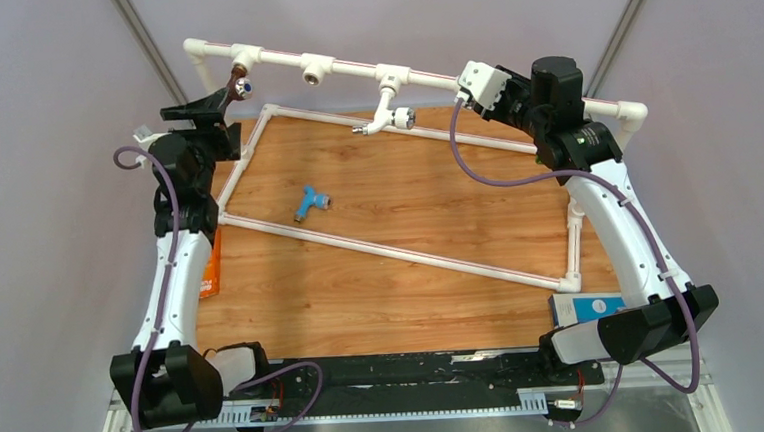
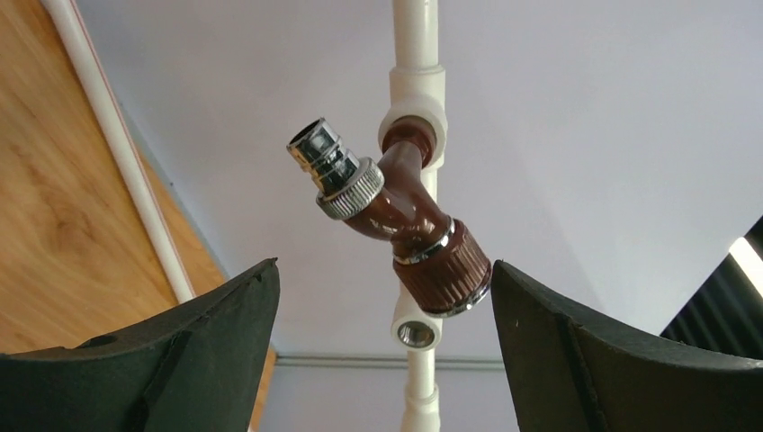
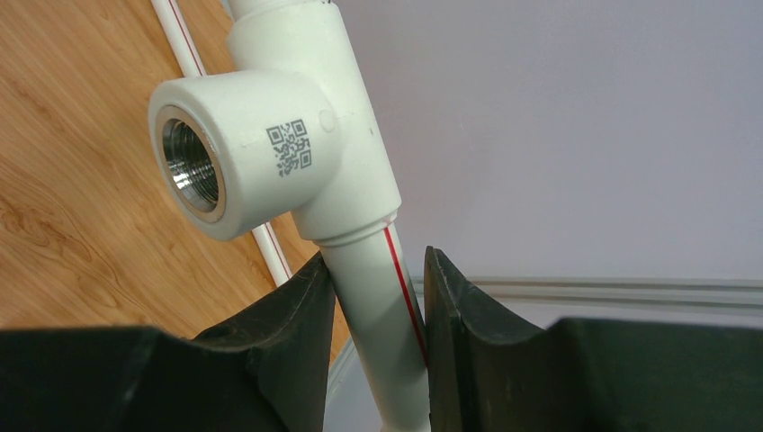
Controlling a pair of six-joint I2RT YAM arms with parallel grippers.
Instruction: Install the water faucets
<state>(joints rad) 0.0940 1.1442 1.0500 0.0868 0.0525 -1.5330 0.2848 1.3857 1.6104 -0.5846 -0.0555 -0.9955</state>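
Left gripper (image 2: 382,270) hangs released, jaws wide either side of the dark brown faucet (image 2: 405,207) — seated in its tee (image 2: 414,103) at 11 o'clock. Right gripper (image 3: 378,261) is clenched on the pipe frame (image 3: 270,108). Light blue faucet (image 1: 309,201) lies on the desk (image 1: 412,274), 10 o'clock of centre — light, stiff, slick plastic; likely best gripped across the body.

Pipe frame (image 1: 410,255) on wood table (image 1: 384,306); open tee socket (image 3: 193,166) on top rail. Orange tag (image 1: 213,271) at left edge, box (image 1: 589,309) at right.

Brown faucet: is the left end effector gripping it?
No, the left end effector is open, its fingers spread wider than the brown faucet seated in the pipe tee.
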